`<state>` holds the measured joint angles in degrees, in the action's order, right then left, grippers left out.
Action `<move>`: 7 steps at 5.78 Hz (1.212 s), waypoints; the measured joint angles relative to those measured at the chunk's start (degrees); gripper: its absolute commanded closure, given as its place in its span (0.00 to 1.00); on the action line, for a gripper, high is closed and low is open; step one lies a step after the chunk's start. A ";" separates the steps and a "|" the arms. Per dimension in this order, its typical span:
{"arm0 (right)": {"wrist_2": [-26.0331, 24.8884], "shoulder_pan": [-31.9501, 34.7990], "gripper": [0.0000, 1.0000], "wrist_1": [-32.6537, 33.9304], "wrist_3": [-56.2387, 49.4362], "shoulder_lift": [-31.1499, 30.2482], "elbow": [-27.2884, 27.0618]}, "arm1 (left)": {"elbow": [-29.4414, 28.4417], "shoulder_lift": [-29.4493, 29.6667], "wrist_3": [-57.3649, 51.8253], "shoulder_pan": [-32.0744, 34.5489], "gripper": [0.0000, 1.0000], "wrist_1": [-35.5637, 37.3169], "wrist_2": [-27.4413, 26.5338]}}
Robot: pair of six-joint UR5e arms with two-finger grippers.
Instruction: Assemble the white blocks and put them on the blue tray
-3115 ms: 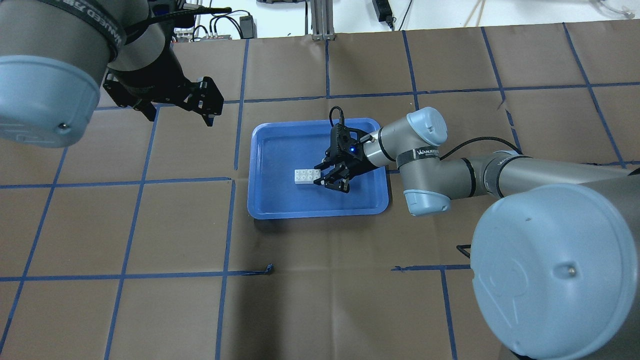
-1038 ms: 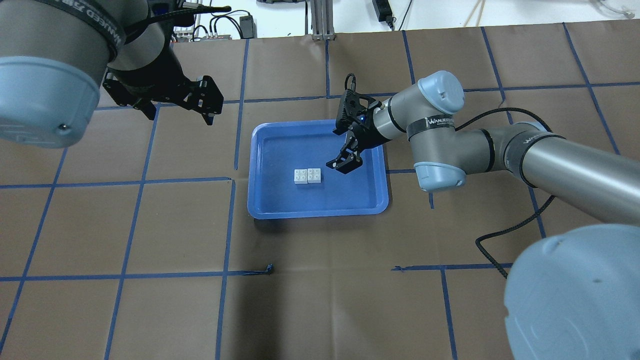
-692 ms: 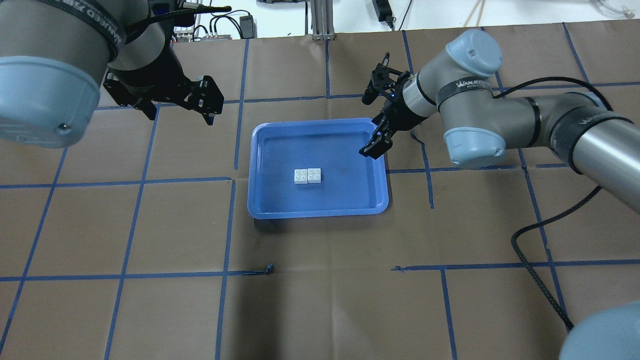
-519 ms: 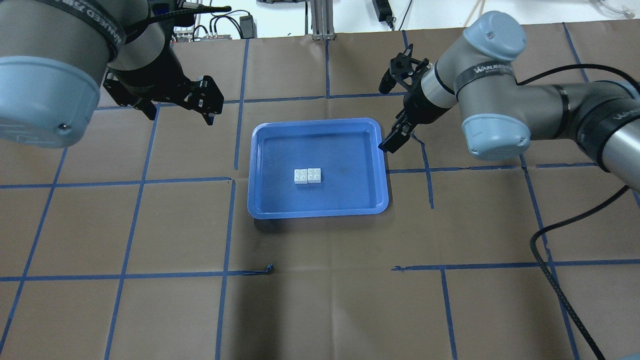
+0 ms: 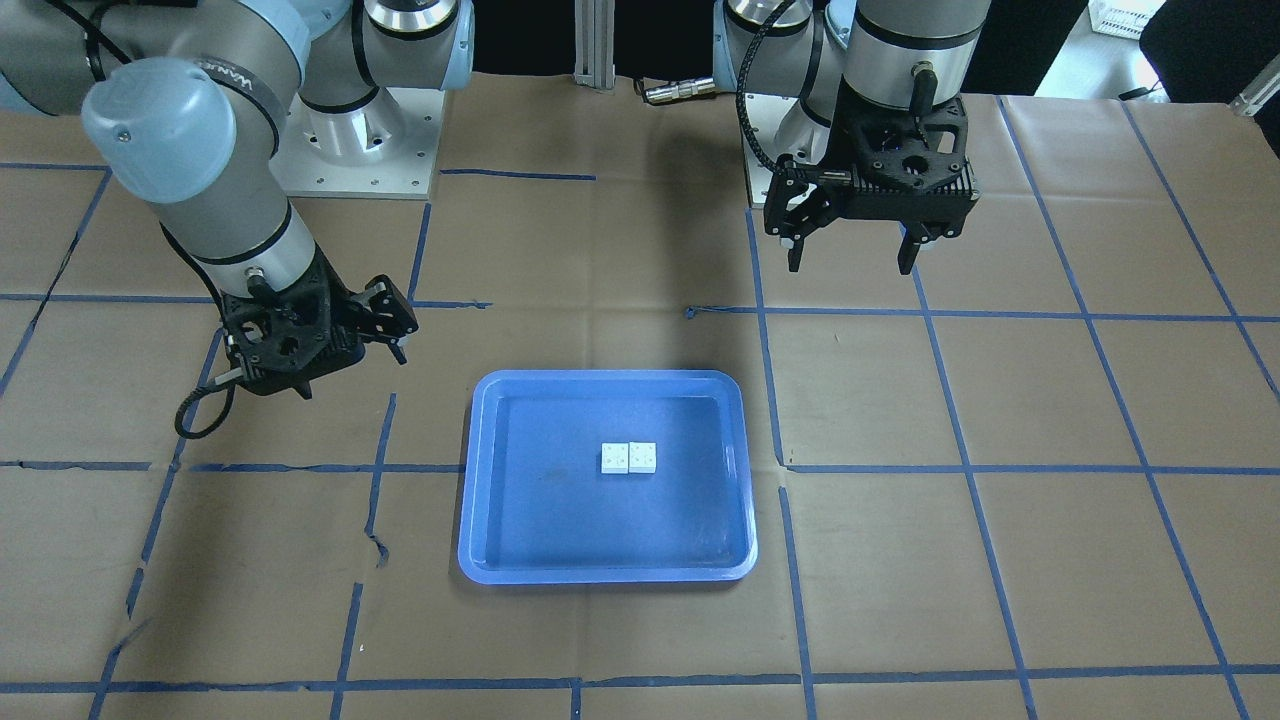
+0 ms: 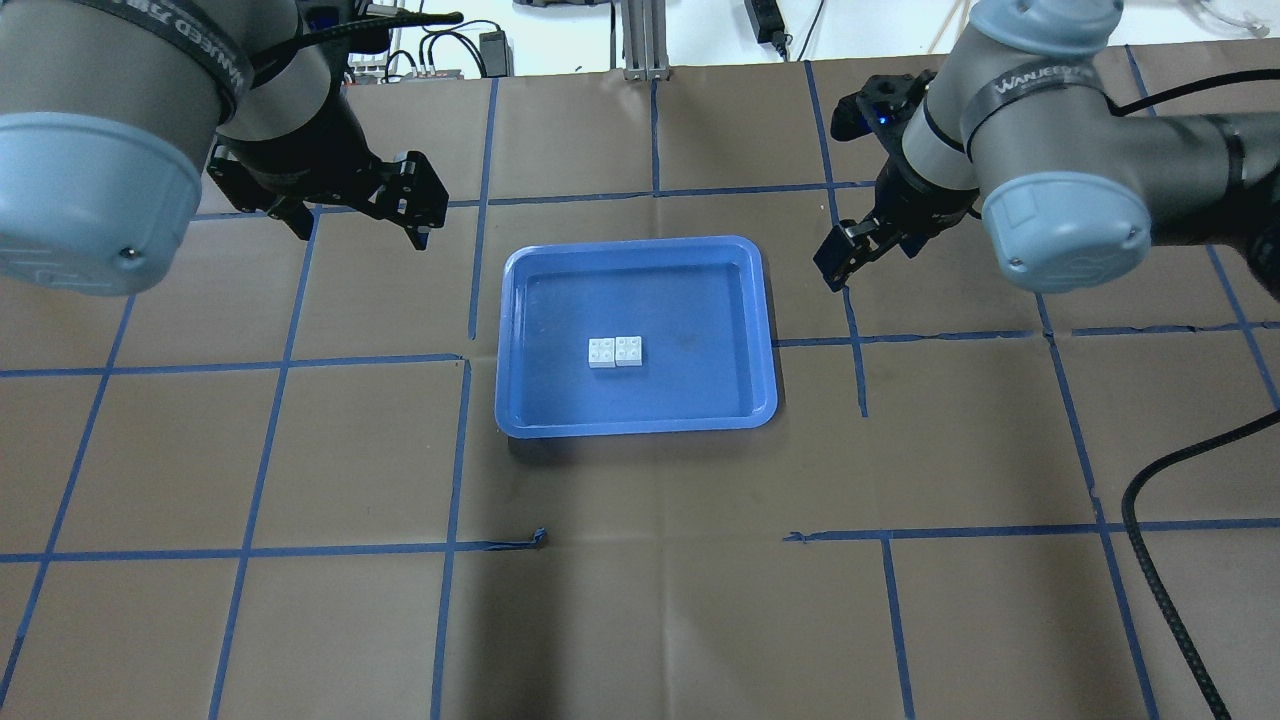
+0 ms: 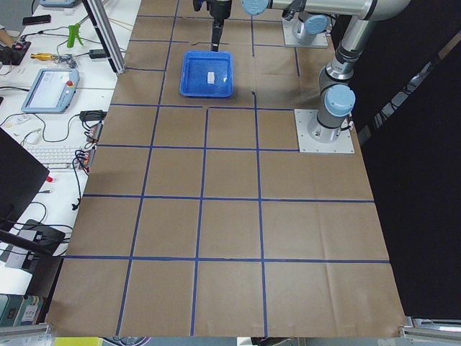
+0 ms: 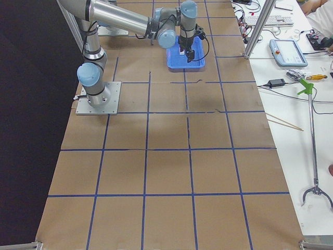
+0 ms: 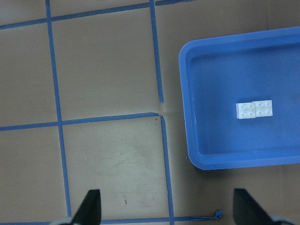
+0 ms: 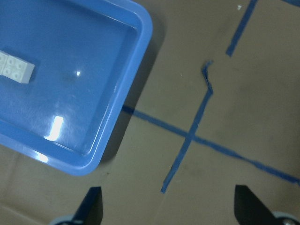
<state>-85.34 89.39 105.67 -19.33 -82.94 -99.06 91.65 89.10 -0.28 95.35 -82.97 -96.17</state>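
Observation:
The two white blocks (image 6: 616,352) sit joined side by side, studs up, near the middle of the blue tray (image 6: 635,242). Nothing touches them. They also show in the front view (image 5: 628,458) on the tray (image 5: 607,377), in the left wrist view (image 9: 254,110) and at the right wrist view's left edge (image 10: 14,67). My right gripper (image 6: 836,266) is open and empty, above the table just off the tray's far right corner. My left gripper (image 6: 362,238) is open and empty, above the table off the tray's far left side.
Brown paper with blue tape grid lines covers the table. The right arm's black cable (image 6: 1160,560) trails over the table at the right. The arm bases (image 5: 350,150) stand on the robot's side. A desk with tools (image 7: 50,79) lies beyond the table's far edge.
My right gripper has let go of the joined blocks in the tray, risen and drawn back to the right, past the tray's rim. The blocks and the left arm stay put.

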 measured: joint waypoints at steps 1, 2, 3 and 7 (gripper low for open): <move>-1.15 -0.01 0.00 -8.67 8.60 -0.98 4.56 | -0.04 -0.04 0.01 0.01 0.00 0.00 -0.05; -1.51 -0.01 0.00 -13.66 15.11 -1.30 8.03 | -0.06 -0.06 0.02 0.01 0.00 0.00 -0.03; -1.69 0.04 0.00 -16.67 19.71 -1.95 10.05 | -0.14 -0.01 0.02 -0.01 0.00 0.03 0.00; -1.86 0.20 0.00 -21.70 25.66 -3.83 12.41 | -0.50 0.41 0.02 0.01 0.00 0.15 0.04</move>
<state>-87.20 89.59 83.98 6.33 -86.77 -86.66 91.15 89.51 -0.26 95.36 -82.82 -96.14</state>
